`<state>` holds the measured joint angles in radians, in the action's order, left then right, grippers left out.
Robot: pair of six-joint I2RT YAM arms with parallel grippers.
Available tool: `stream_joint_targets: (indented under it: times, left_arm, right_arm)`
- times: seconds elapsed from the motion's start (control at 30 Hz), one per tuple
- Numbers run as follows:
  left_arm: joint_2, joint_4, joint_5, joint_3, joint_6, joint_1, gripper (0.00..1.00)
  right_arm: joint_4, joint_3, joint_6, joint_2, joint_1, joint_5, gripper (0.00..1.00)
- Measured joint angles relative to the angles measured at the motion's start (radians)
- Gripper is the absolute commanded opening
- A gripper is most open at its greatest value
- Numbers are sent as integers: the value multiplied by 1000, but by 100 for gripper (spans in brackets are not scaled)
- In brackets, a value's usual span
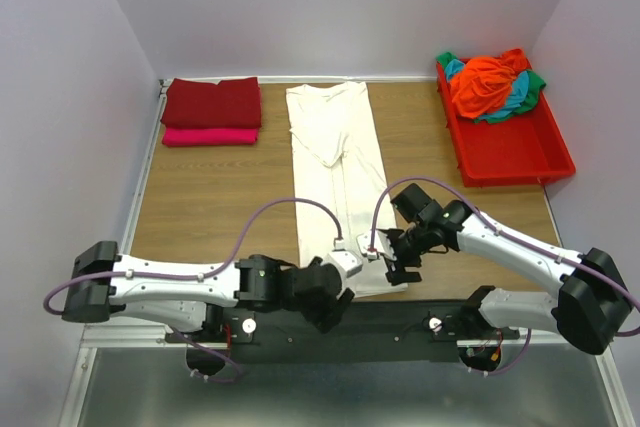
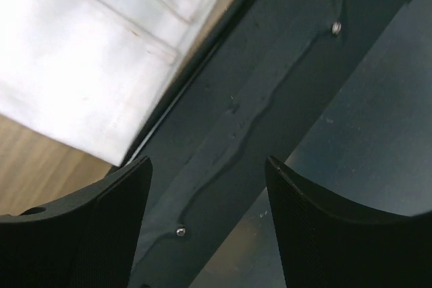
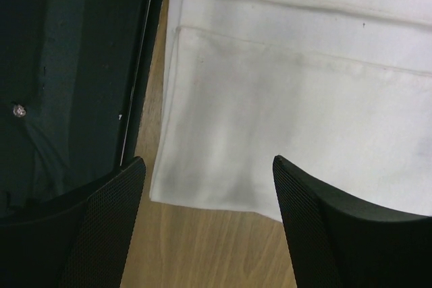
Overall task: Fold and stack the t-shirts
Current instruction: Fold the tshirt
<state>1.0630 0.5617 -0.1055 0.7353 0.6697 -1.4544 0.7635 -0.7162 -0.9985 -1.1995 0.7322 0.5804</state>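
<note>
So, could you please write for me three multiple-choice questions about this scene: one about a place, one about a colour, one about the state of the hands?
1. Where on the table does the red tray stand?
A) far right corner
B) far left corner
C) between the arms

2. Which colour is on top of the folded stack at the far left?
A) bright pink
B) dark red
C) teal

3. How are the left hand and the right hand?
A) both shut on cloth
B) both open, holding nothing
C) left open, right shut

Answers:
1 A: the tray sits at the far right, with heaped shirts inside.
2 B: the dark red shirt lies on the bright pink shirt.
3 B: each wrist view shows fingers apart with nothing between them, at the near end of the cream-white shirt.
</note>
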Motion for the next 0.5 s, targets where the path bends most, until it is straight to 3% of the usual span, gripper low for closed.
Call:
stream_joint_targets:
  times: [0.23,0.5]
  left_arm:
    - [145,-6,-92,2,40,-152,77]
    - [325,35,-200,55,56,-166,69]
  right_arm:
    - [59,-16,-8,-2,-21,2,77]
    - [97,-36,-17,33,-129,6,77]
